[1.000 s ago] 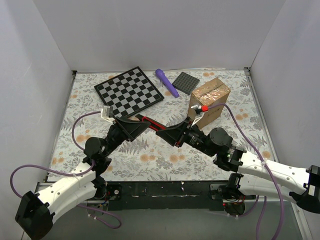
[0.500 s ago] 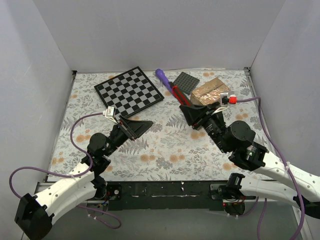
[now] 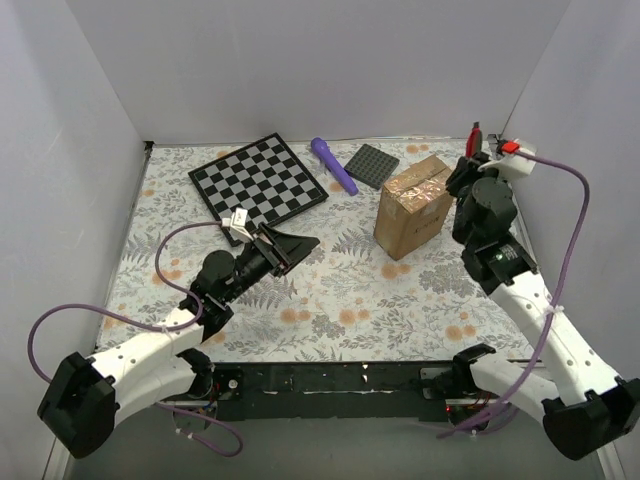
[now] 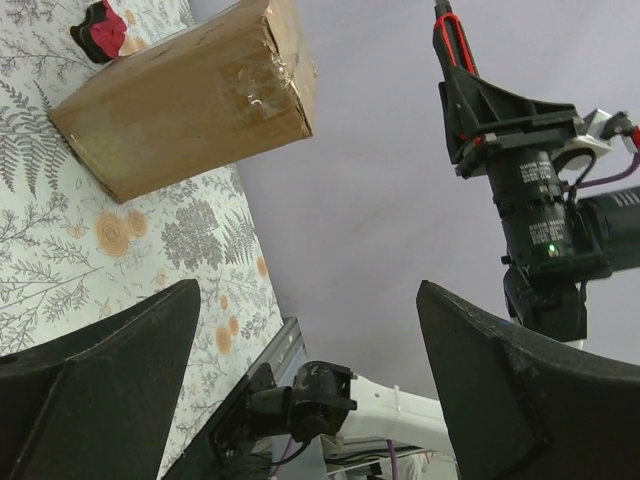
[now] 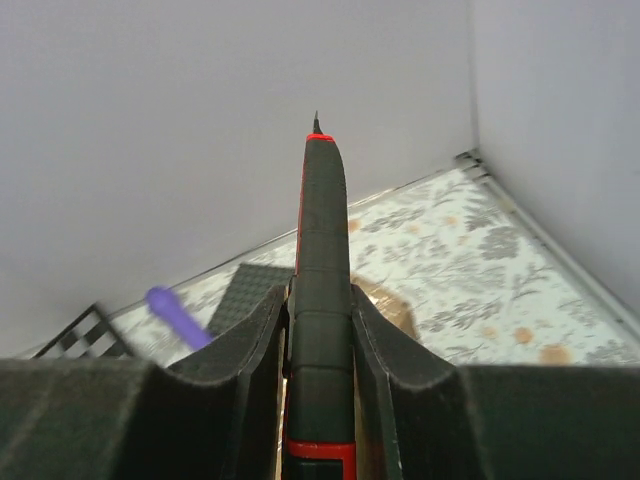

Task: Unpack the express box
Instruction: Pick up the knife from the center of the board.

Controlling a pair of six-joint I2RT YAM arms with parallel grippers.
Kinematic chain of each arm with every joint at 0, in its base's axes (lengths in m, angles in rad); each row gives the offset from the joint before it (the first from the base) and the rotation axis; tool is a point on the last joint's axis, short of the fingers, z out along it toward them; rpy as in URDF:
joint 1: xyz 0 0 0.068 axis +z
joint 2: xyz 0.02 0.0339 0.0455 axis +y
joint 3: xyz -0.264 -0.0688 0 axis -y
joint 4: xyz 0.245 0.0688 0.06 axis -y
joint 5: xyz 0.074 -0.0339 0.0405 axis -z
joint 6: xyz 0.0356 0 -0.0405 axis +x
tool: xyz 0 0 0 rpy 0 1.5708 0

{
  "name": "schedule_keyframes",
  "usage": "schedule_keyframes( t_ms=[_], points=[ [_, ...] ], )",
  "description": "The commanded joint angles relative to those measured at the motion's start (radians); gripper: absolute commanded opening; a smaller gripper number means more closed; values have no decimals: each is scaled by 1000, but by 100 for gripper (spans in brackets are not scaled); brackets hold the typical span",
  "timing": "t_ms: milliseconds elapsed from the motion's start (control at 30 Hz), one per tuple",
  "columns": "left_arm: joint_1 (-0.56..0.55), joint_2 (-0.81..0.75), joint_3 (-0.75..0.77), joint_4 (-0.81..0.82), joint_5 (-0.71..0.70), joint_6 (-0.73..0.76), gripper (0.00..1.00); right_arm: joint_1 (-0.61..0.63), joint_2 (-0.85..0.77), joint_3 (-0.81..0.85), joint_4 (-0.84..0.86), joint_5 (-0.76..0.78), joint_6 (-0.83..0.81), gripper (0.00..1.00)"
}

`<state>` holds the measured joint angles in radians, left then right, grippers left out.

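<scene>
The flower-patterned table [image 3: 330,300] filled the white-walled booth, both arms reaching in from its near edge. A black-and-white checkerboard [image 3: 258,184] lay flat at the far left. The express box [image 3: 417,205] stood toward the far right of the table, its top flaps closed under shiny tan tape, with one corner turned to the arms.

The left gripper [image 3: 298,248] hung well above the middle of the cloth, well apart from the carton. Its dark fingers [image 4: 110,370] were spread wide with nothing between them, and its wrist camera looked across at the box's side.

The right gripper [image 5: 318,300] was lifted just beside the box on its right, near the side wall. A dark grey square plate [image 3: 373,164] lay on the cloth behind the box, near the back wall. A purple cylinder [image 3: 334,165] lay between that plate and the checkerboard. Smallest of all, a red-and-black cutter [image 5: 319,220] was pinched between the right gripper's fingers, its tip pointing level toward the back wall and clear of the carton.
</scene>
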<state>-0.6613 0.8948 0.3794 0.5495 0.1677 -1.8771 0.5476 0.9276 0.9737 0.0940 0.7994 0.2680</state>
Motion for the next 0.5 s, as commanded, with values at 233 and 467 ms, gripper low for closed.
schedule_keyframes(
  t_ms=[233,467],
  points=[
    [8,174,185,-22,-68,95,89,-523,260,80,-28,-287,132,1],
    [37,420,308,35,-21,88,63,-598,420,77,81,-387,80,1]
  ],
)
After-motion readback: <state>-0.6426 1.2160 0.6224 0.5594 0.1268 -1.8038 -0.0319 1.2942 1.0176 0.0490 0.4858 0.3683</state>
